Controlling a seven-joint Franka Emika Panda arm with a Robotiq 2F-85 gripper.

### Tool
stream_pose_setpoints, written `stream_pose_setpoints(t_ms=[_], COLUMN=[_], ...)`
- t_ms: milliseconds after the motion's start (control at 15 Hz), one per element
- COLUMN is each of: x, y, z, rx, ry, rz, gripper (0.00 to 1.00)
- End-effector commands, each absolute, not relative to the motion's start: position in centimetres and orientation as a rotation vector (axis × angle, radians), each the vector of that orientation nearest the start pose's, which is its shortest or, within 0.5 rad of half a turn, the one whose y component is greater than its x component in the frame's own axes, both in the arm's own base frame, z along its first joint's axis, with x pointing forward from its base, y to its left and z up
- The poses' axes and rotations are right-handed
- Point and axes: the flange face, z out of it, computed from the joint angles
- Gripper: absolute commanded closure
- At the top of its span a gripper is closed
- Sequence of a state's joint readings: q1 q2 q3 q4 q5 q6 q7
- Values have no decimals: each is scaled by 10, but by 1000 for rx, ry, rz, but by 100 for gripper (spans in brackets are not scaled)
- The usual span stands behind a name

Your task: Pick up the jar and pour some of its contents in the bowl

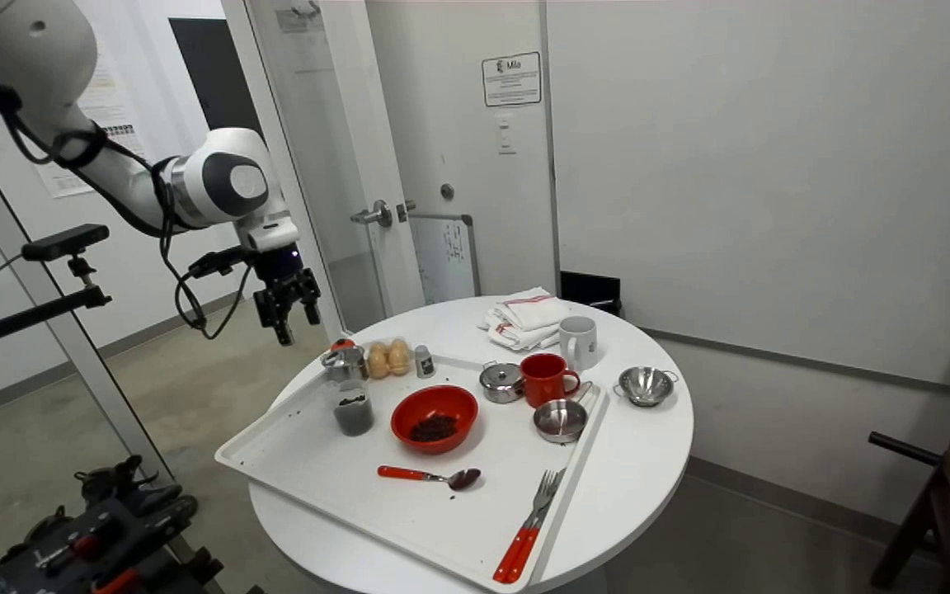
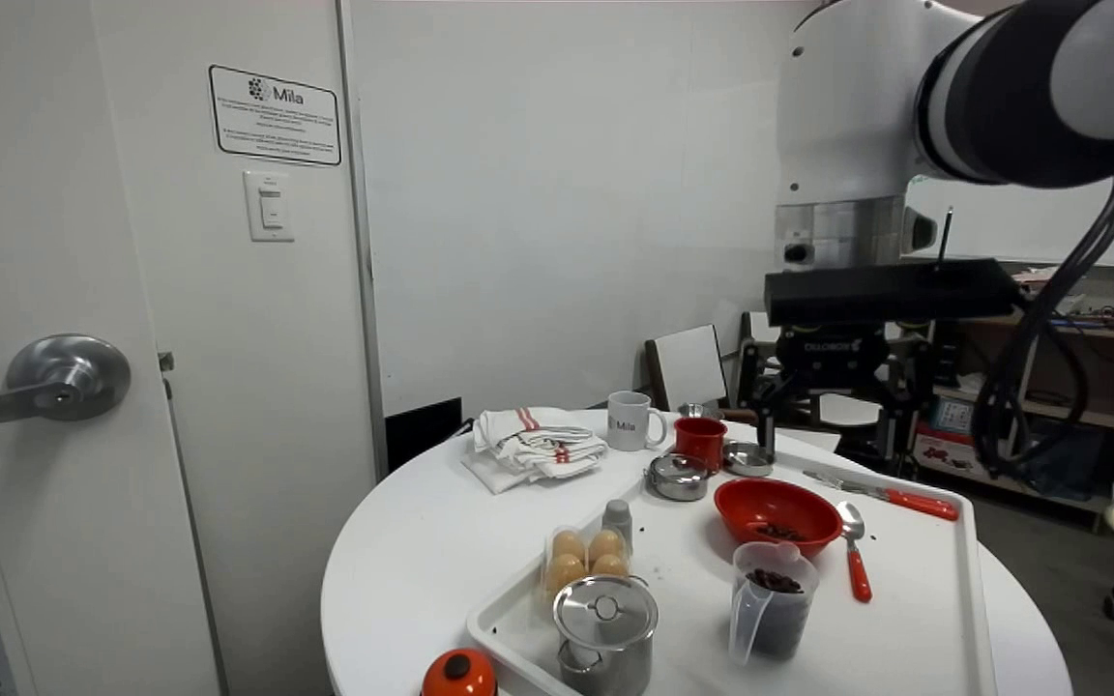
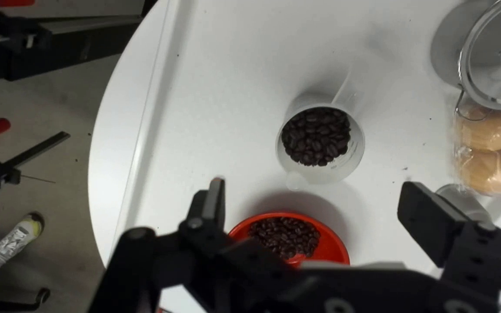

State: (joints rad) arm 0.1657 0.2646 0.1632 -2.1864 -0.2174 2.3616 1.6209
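Hanging in the left half of the frame in an exterior view, the arm (image 1: pixel 232 177) holds its jaws spread, with nothing between them, up and left of the jar (image 1: pixel 355 418). The jar stands upright on the tray (image 1: pixel 302 452), just beside the red bowl (image 1: pixel 439 400), where some dark beans (image 1: pixel 434 428) already lie. A lidded pot (image 1: pixel 345 361) and a clear carton of eggs (image 1: pixel 398 357) stand near, above it in the frame; toward the lower left the tray runs open to its raised rim.

In an exterior view the jar is low and right of centre, its handle (image 2: pixel 747 626) at the lower left and its spout (image 2: pixel 787 551) facing the bowl, so a short tilt toward the upper right should suit.

In the wrist view the jar sits above the middle of the frame, just beyond the tips of the parted jaws; the bowl is partly hidden below. Reaching for the jar looks like the step in hand: better to shift toward the frame's upper edge before dropping, straddle the body below its lip, close softly since the wall may flex, and lift level. The jaw at the right covers part of a grey shaker (image 3: pixel 462 198), so coming down here could knock it. Room is freest at upper centre and left, up to the edge of the table (image 3: pixel 115 148).
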Motion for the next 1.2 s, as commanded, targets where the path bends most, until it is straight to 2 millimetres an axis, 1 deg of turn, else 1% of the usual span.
stream_pose_setpoints(t_ms=[0,67,333,600,667,733,800,933,1000,1133], x=[544,549,562,573,571,566,565,564,562,564], y=[183,181,180,189,192,192,187,192,192,197], z=[232,224,206,192,194,204,194,197,194,172], rx=[-2680,-2659,-2547,-2499,-2524,-2528,-2543,-2541,-2553,-2605], ry=[1842,1863,1981,2020,1983,1932,1978,1960,1972,2008], rz=[-84,-67,-54,-90,-62,-35,-53,-38,-47,-19], gripper=[0,0,0,0,0,0,0,0,0,0])
